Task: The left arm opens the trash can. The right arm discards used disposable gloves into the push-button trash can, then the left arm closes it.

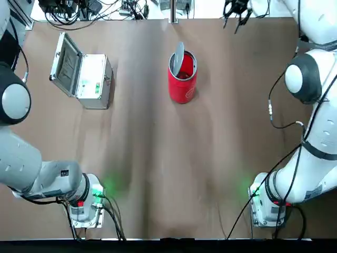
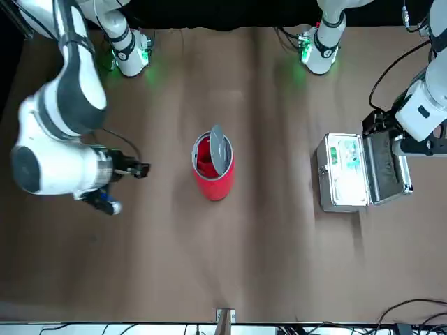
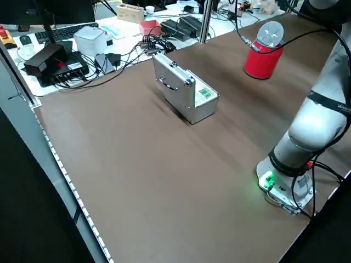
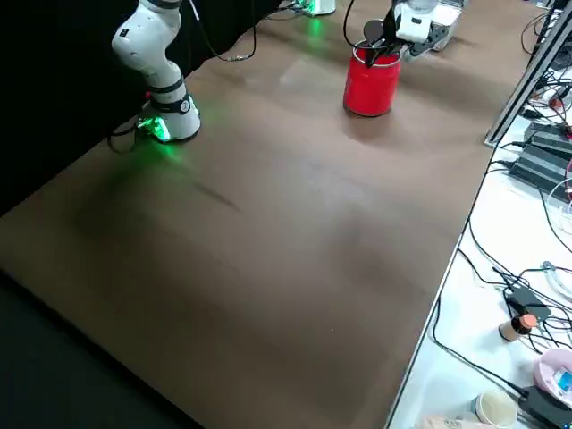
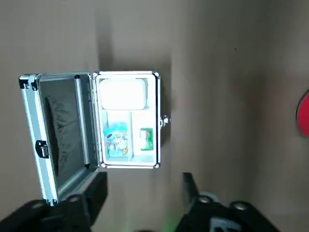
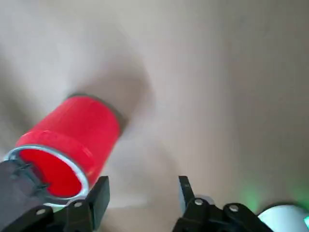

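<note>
On the left, my left gripper (image 5: pixel 145 180) hangs over the table by the silver case (image 1: pixel 95 81), its two fingers spread with a gap between them. The case sits with its lid raised, a small green item (image 5: pixel 147 139) in one compartment. Between my two arms the red trash can (image 1: pixel 182 85) stands upright, its round grey lid (image 1: pixel 179 59) flipped up, red inside as far as I can make out. On the right, my right gripper (image 6: pixel 144 181) hovers apart from the can, fingers spread too.
</note>
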